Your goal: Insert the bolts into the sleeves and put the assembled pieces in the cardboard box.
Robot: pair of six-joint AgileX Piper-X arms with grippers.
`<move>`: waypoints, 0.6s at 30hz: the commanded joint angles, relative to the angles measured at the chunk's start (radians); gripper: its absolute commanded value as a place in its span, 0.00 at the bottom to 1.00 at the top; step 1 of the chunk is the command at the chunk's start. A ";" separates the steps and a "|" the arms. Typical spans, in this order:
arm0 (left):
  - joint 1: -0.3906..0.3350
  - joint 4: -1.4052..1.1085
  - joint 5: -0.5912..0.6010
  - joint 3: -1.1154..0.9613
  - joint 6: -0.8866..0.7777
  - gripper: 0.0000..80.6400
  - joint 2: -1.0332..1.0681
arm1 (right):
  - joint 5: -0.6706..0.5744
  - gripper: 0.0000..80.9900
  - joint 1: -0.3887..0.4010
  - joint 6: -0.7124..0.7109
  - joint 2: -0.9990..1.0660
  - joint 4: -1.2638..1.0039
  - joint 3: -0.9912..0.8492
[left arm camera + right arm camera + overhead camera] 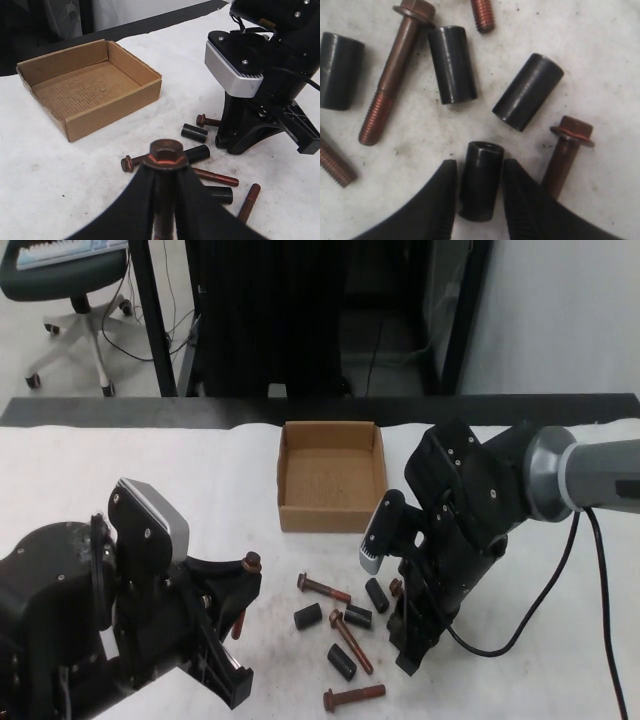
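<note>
My left gripper (165, 169) is shut on a rusty bolt (165, 154), held head-up above the bench at the near left (245, 585). My right gripper (480, 162) points down at the bench, with its fingers open on both sides of a black sleeve (480, 182) that lies on the white cloth. In the high view the right gripper (403, 615) stands at the right of the scattered parts. Loose sleeves (527, 92) (452, 65) and bolts (570, 150) (395, 75) lie just beyond it. The cardboard box (330, 512) sits open behind the parts.
More loose parts lie between the arms: bolts (323, 587) (353, 697) and sleeves (308, 617) (342, 661). The bench's dark back edge (150, 410) runs behind the box. An office chair (70, 290) stands on the floor beyond.
</note>
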 commanded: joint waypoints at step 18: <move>0.002 -0.012 -0.020 -0.003 0.001 0.00 -0.009 | 0.035 0.37 0.003 -0.017 0.081 0.011 -0.010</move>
